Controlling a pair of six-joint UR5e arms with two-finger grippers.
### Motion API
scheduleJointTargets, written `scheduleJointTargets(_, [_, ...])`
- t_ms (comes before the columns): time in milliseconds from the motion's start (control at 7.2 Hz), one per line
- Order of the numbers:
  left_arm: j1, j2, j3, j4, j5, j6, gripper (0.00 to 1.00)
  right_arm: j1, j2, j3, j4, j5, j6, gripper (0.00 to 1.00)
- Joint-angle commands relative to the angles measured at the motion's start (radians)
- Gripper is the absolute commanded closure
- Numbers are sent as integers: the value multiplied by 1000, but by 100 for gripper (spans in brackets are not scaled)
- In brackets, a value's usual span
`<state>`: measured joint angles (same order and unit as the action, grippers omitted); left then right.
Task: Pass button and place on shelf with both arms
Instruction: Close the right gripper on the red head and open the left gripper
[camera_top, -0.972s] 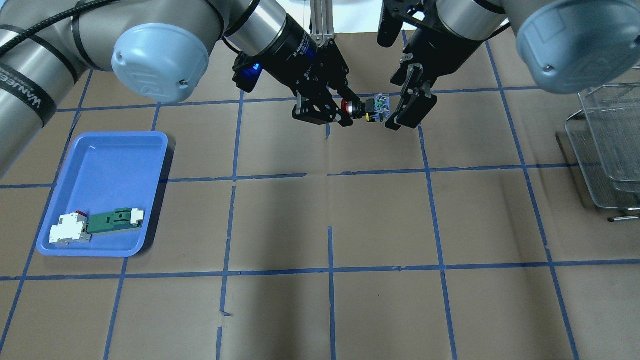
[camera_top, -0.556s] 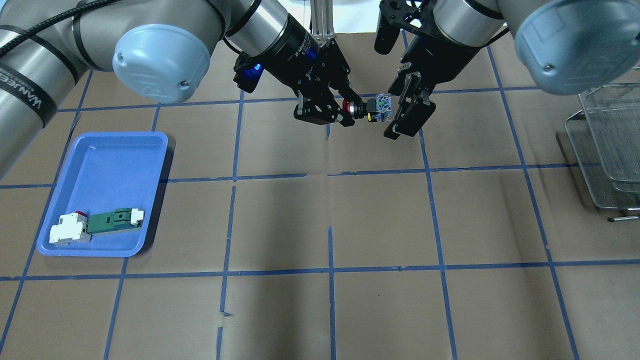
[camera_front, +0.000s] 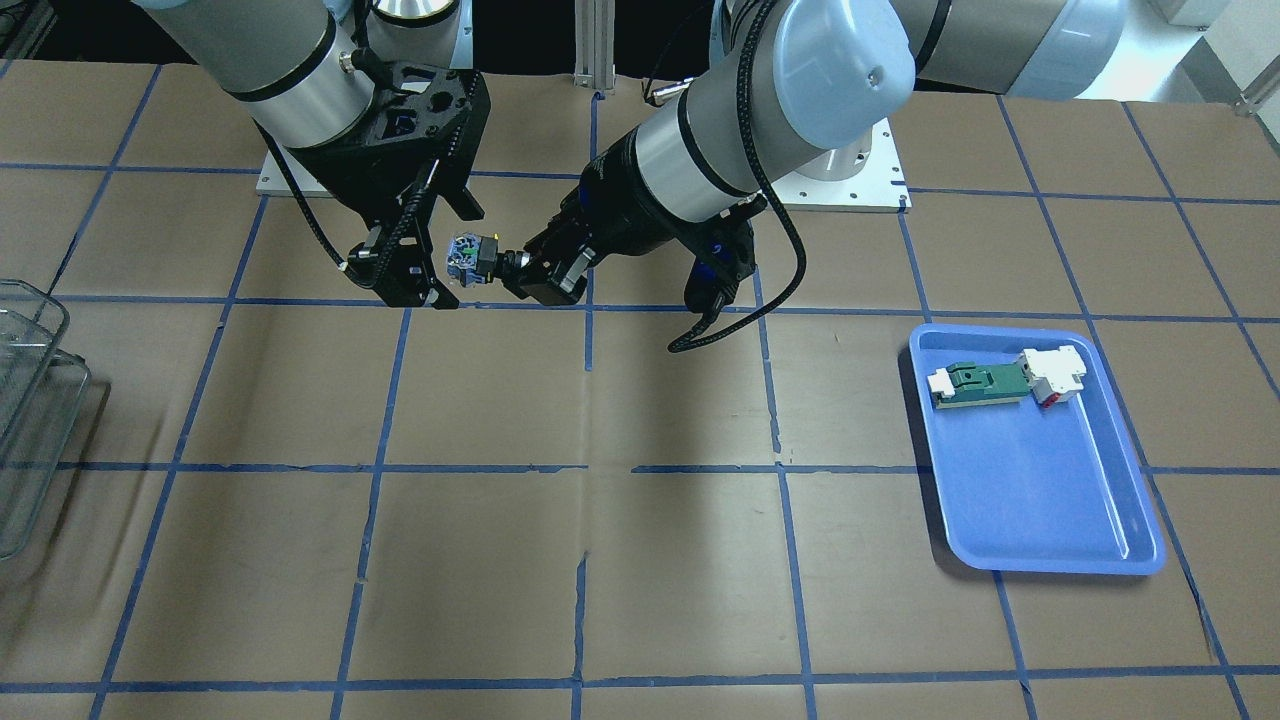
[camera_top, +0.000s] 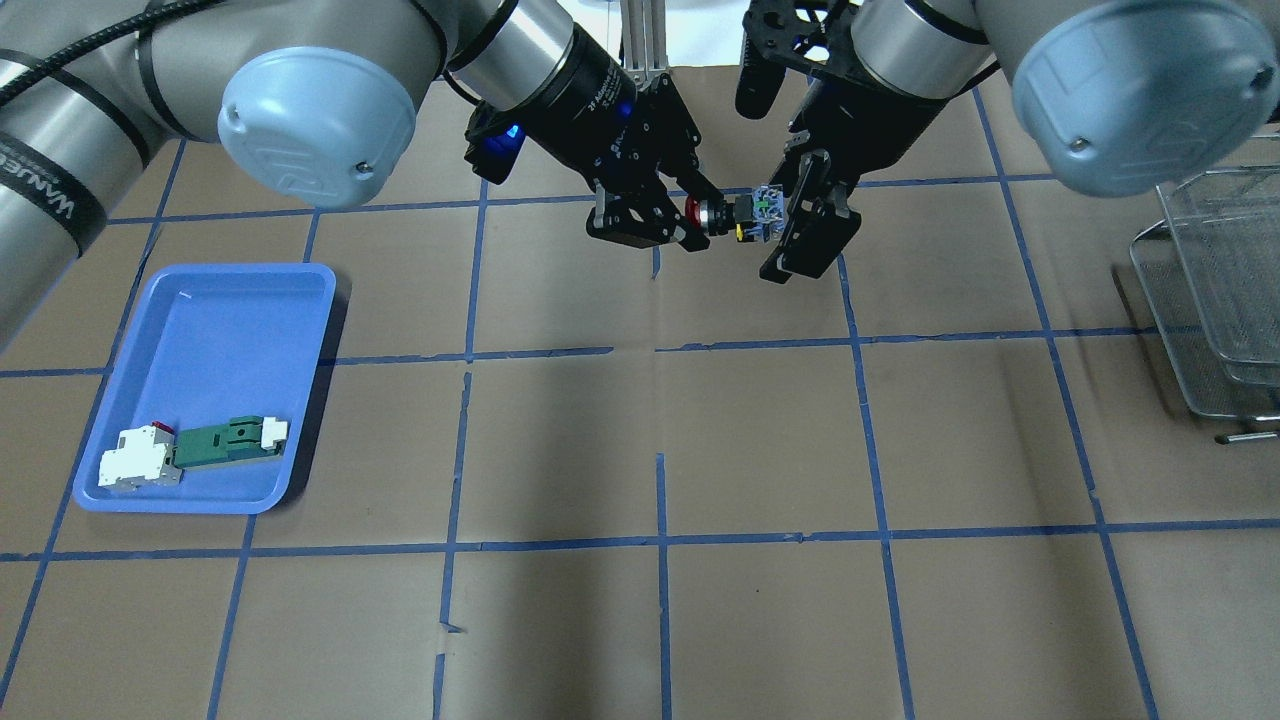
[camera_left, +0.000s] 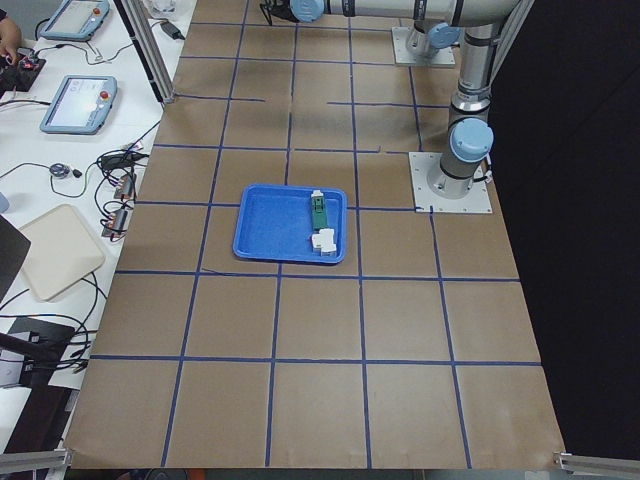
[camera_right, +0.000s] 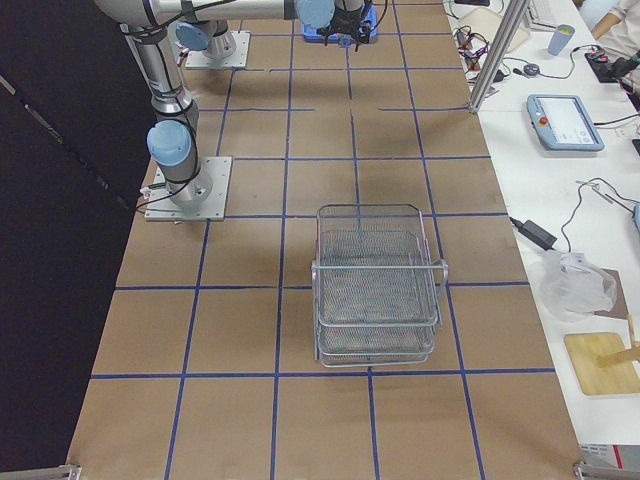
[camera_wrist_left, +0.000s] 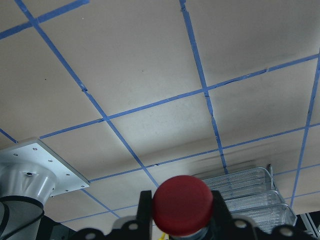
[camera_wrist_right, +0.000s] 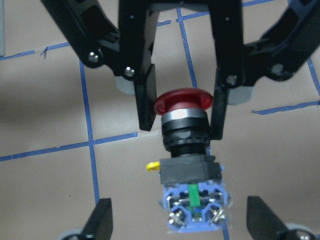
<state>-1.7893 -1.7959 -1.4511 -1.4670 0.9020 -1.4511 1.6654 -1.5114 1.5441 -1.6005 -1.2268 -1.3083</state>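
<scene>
Spanning the gap between the two claws in the upper centre of the overhead view, the button (camera_top: 735, 214) hangs above the table (camera_top: 760, 440), its long axis level. Its red cap points toward the frame's left, into the left gripper (camera_top: 697, 213), whose fingers (camera_wrist_right: 145, 97) pinch it at cap and collar. The blue-white-green block points toward the frame's right, lying between the wide-spread fingertips (camera_wrist_right: 102, 220) of the right gripper (camera_top: 795, 212), which stand clear of it. The shelf (camera_top: 1215, 290) stands at the right edge, well apart.
</scene>
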Motion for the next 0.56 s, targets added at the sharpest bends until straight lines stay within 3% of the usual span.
scheduleJointTargets(0, [-1, 1, 0, -1, 0, -2, 100, 1, -1, -1, -13, 10, 4, 15])
scheduleJointTargets(417, [1, 7, 0, -1, 0, -3, 100, 2, -9, 1, -18, 21, 26, 14])
